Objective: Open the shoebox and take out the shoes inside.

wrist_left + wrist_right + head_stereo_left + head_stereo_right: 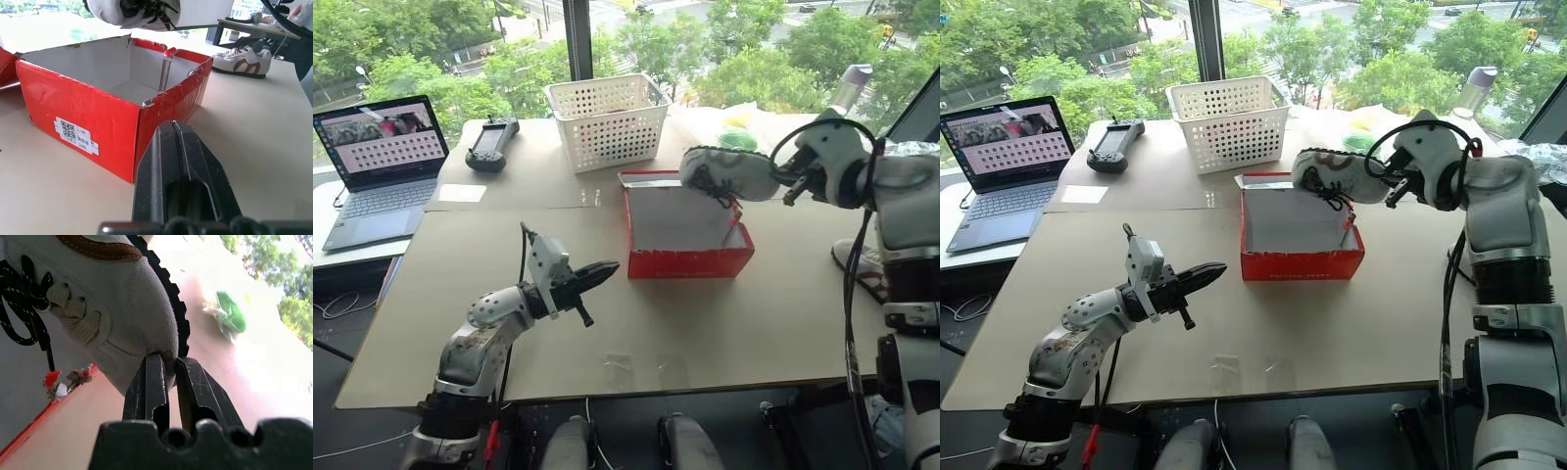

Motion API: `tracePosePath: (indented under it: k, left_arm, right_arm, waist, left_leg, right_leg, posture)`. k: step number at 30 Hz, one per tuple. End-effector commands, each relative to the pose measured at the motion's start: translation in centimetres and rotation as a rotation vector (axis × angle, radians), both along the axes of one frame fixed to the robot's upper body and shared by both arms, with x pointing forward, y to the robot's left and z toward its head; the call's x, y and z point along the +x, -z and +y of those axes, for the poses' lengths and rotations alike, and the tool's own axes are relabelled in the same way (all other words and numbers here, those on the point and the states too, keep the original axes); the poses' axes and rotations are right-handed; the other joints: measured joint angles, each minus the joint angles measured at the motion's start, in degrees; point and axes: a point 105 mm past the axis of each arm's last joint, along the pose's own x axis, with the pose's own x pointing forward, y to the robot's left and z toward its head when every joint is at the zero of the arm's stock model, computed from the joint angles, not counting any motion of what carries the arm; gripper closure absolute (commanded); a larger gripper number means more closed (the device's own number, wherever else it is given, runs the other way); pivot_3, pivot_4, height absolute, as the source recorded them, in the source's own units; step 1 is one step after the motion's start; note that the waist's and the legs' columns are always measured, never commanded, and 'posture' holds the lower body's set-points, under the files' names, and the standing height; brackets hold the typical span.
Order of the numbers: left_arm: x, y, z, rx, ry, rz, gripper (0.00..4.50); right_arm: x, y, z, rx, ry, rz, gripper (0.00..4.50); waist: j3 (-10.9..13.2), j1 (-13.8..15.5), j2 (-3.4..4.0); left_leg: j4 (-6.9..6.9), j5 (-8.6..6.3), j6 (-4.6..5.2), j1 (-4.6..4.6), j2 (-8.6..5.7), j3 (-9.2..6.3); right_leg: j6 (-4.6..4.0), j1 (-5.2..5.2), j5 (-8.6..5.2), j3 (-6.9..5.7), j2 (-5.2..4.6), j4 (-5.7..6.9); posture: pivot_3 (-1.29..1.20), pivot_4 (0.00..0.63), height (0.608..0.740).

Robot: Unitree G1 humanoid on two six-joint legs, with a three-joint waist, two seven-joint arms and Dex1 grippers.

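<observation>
The red shoebox [685,257] stands open at the table's middle, its lid [646,179] folded back behind it and its pale grey inside [132,90] showing nothing in it. My right gripper [781,183] is shut on the edge of a whitish shoe [729,172] with black laces, held in the air above the box's far right corner. A second shoe [242,61], white with brown trim, lies on the table to the right of the box. My left gripper [604,273] is shut with nothing in it, level, pointing at the box's left front corner a short way off.
A white perforated basket [607,119] stands behind the box. A laptop [382,162] and a black controller [491,143] lie at the far left. A green object [736,139] and a bottle [850,88] are at the back right. Bare tabletop [705,333] runs along the front.
</observation>
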Motion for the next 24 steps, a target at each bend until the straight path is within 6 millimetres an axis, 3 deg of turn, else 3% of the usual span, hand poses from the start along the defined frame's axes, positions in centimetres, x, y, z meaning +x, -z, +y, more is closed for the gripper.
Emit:
tracePosePath:
  k: [1,7,11,18,24]
  left_arm:
    - [-0.2,-0.6,-0.5,-0.008,0.024,-0.036,4.5]
    - [-0.2,-0.3,-0.8,-0.017,0.032,-0.03,4.5]
    - [-0.4,-0.1,-1.0,-0.023,0.037,-0.025,4.5]
    - [-0.5,0.4,-1.4,-0.032,0.041,-0.021,4.5]
    - [-0.4,0.2,-1.4,-0.03,0.047,-0.024,4.5]
  right_arm:
    - [-2.1,-2.1,-3.7,0.277,0.162,0.029,4.5]
    - [-5.4,1.1,-8.1,0.589,0.375,0.238,4.5]
    - [-7.8,3.4,-8.8,0.706,0.394,0.376,4.5]
    - [-10.0,5.9,-10.8,0.765,0.524,0.455,4.5]
    - [-11.2,8.4,-12.0,0.706,0.619,0.513,4.5]
  waist:
    - [0.0,0.05,0.0]
    - [0.0,0.06,-0.01]
    - [0.0,0.07,-0.01]
    - [0.0,0.03,0.0]
    - [0.0,0.07,0.0]
  left_leg:
    - [0.01,0.0,0.0,0.0,-0.01,-0.01]
    - [0.02,0.0,0.0,0.0,-0.02,-0.02]
    - [0.01,0.0,0.01,-0.01,-0.04,-0.02]
    - [0.07,0.01,0.02,0.02,-0.08,-0.13]
    - [0.1,0.01,0.02,0.02,-0.1,-0.13]
  right_leg:
    - [0.0,0.0,0.0,0.0,-0.01,0.0]
    - [0.02,0.02,-0.02,0.0,0.0,-0.02]
    - [0.09,0.07,-0.07,0.01,0.01,-0.06]
    - [0.47,0.08,-0.12,0.14,0.02,-0.03]
    - [0.5,0.11,-0.12,0.15,0.03,-0.06]
  posture:
    - [0.0,0.15,0.733]
    - [0.0,0.15,0.733]
    - [0.0,0.15,0.733]
    - [0.0,0.15,0.733]
    - [0.0,0.15,0.733]
